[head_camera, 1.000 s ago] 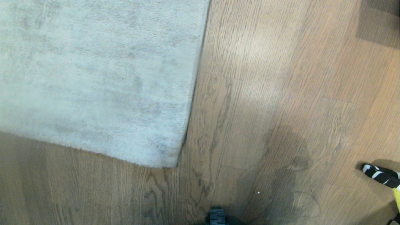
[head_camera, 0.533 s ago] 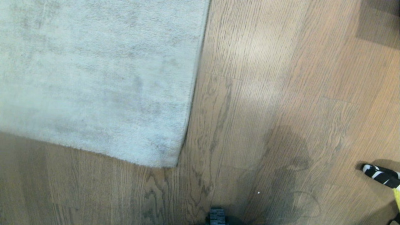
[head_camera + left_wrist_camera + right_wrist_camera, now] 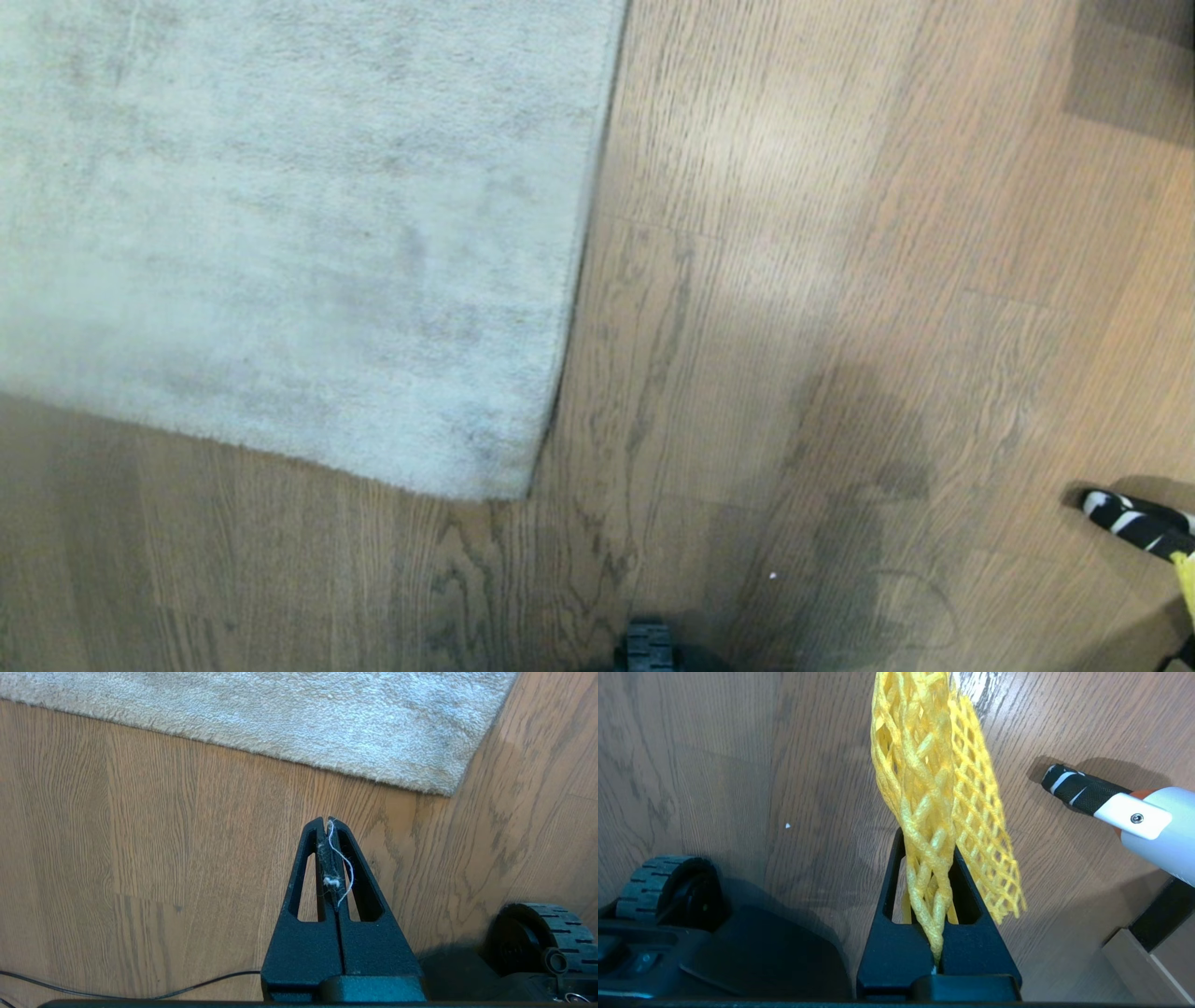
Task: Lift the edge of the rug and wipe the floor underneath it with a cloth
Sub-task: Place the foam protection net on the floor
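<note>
The rug edge [image 3: 560, 373] lies flat on the floor [image 3: 794, 280], its rounded corner nearest the robot. The left gripper [image 3: 328, 822] hangs above bare planks just short of that corner, fingers pressed together with pale lint and a thread caught between them. Well to the right of the rug, the right gripper [image 3: 930, 833] has its fingers clamped on the yellow mesh cloth [image 3: 938, 788]. Just beyond the cloth lies a white tool [image 3: 1129, 812] with a striped tip, apparently resting on the floor. A black cable [image 3: 117, 994] trails behind the left gripper.
</note>
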